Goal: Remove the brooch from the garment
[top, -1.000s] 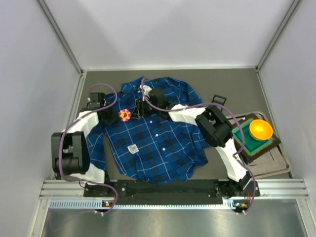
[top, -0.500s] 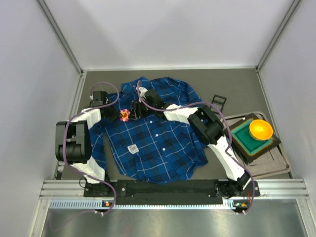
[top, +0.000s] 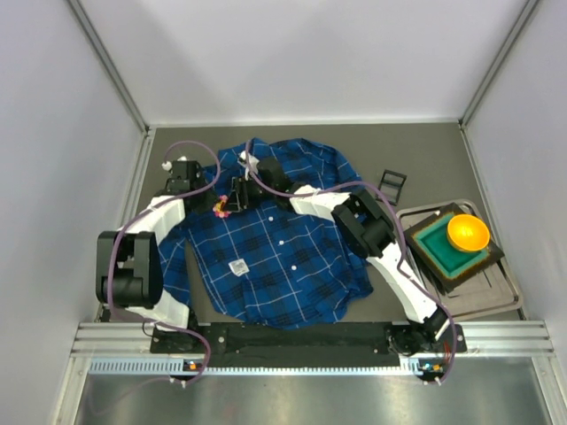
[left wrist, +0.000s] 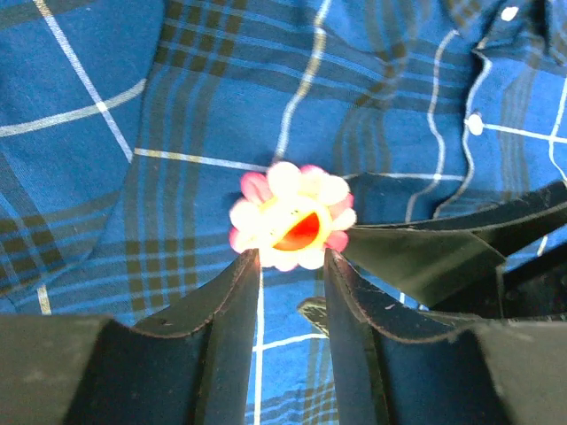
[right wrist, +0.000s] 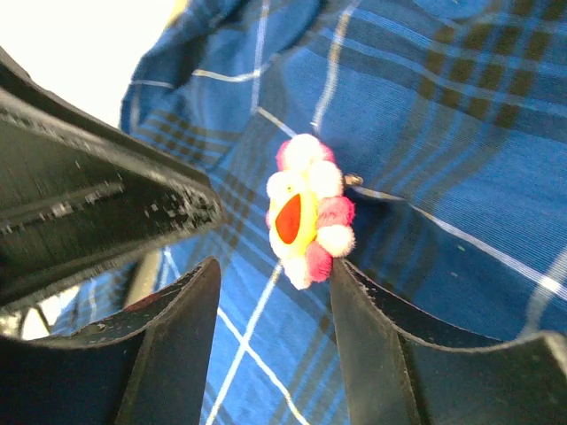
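Left arm: the white and black left arm (top: 133, 266) rises from the near rail, folds at its elbow by the left wall and reaches forward and inward over the shoulder of the blue plaid long-sleeved cloth shirt (top: 283, 257).
Left claw: the left gripper (left wrist: 291, 258) points at the cloth with a narrow gap between its jaws and nothing clamped. The small round brooch of pink and pale beads with a yellow and red centre (left wrist: 291, 220) lies just past its tips.
Right arm: the right arm (top: 390, 257) runs from its base diagonally leftward across the shirt, its wrist near the collar.
Right claw: the right gripper (right wrist: 275, 267) stands wider apart and holds nothing. The brooch sits just beyond its tips, nearer one finger.
Brooch place: on the shirt's chest, between the two claws, which face it from opposite sides.
Surface: a dark grey tabletop (top: 416, 155) with a silver metal rail (top: 310, 341) at its near edge. The shirt lies spread, collar away from the arms, with a small white square tag (top: 237, 266) on its front.
Right side: an orange round bowl (top: 467, 232) rests on a green square block (top: 438, 248) on a grey tray (top: 487, 297).
Room: plain pale walls (top: 310, 53) on three sides.
Hard to make out: from overhead the claws crowd the brooch. Whether any finger touches it cannot be told. Its fastening is partly hidden under the beads.
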